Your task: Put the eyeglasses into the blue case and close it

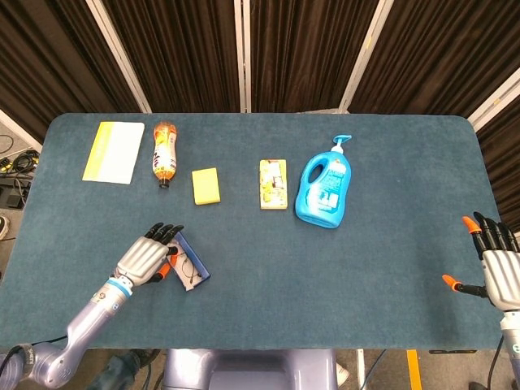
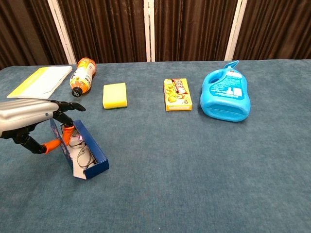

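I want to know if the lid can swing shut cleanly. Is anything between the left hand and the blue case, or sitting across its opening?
Nothing visible stands between them: the left hand already holds the blue case at its far end. The eyeglasses lie inside the case, and one of the left hand's orange fingertips reaches into its opening.

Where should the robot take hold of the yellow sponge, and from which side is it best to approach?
Probably from above, with fingers closing across the two long sides of the yellow sponge. It lies flat on the table as a low rectangular block, so only its edges offer a grip. The orange bottle lies to its left and the snack box to its right, both apart from it, so there is room.
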Motion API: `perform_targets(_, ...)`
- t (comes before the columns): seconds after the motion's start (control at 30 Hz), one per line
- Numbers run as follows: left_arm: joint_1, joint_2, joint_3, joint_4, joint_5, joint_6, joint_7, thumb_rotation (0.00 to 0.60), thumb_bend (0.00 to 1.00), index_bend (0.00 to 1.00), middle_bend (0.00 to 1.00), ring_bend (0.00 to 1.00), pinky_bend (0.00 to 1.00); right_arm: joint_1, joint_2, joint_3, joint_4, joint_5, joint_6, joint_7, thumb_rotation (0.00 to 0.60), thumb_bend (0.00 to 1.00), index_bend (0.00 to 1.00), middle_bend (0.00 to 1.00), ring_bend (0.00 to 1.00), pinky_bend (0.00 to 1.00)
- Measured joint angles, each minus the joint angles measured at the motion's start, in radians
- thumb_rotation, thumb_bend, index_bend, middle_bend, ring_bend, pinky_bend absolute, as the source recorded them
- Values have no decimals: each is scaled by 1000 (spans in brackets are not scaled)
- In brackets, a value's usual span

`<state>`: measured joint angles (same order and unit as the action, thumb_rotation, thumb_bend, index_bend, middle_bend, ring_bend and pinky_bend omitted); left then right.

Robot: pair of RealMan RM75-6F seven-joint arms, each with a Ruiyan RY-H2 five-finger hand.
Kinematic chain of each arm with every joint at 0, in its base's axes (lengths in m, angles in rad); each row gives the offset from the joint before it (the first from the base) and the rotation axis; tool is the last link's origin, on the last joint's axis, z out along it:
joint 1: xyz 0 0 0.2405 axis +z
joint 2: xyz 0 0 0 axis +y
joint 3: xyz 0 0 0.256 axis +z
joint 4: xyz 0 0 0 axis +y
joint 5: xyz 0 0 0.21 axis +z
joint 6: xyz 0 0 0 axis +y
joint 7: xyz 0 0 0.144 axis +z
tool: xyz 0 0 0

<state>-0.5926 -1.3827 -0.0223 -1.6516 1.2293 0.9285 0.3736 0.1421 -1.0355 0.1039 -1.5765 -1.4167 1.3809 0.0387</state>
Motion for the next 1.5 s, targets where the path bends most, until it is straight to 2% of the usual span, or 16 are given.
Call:
perform_targets(0.37,-41,-82,-29,70,-75,-39,15,600,558,626,0,0,0,-1,-2,0,8,9,-5,-2,600,0,0,0,0,0)
perform_targets(0.5,-50,-97,-32,84,-79,-42,9,600,543,590,0,0,0,-1,-3,0,7,7,-2,-3,600,0,0,0,0,0)
perform_targets(0.57,-50,-100,-33,86,-77,-40,4,600,532,527,0,0,0,-2,-3,-1,7,8,-2,-4,600,0,0,0,0,0)
perform_targets(0.67,-50,-105,-34,93,-69,-34,-14,600,504,324,0,0,0,-2,-3,-1,8,8,-3,-3,600,0,0,0,0,0)
perform_targets(0.77,-50,-113,-36,105,-53,-27,-38,600,462,75,0,0,0,-1,-3,0,9,8,-3,-1,600,0,0,0,0,0)
perform_targets(0.83,-50,-118,-39,114,-40,-21,-56,600,429,2,0,0,0,-1,-3,0,10,8,-3,-1,600,0,0,0,0,0)
perform_targets(1.1,-44,-113,-49,117,22,21,-124,600,413,0,0,0,0,-2,-3,1,10,9,-3,1,600,0,0,0,0,0)
perform_targets(1.17,-43,-100,-50,108,37,26,-141,600,362,0,0,0,0,-2,-3,0,10,8,-2,0,600,0,0,0,0,0)
perform_targets(1.33,-51,-43,-37,83,77,-2,-188,600,41,0,0,0,0,-2,-2,0,7,8,-1,0,600,0,0,0,0,0)
perform_targets(1.5,-82,8,-11,81,83,-96,-180,600,0,0,0,0,0,-2,-3,0,7,9,-3,-2,600,0,0,0,0,0)
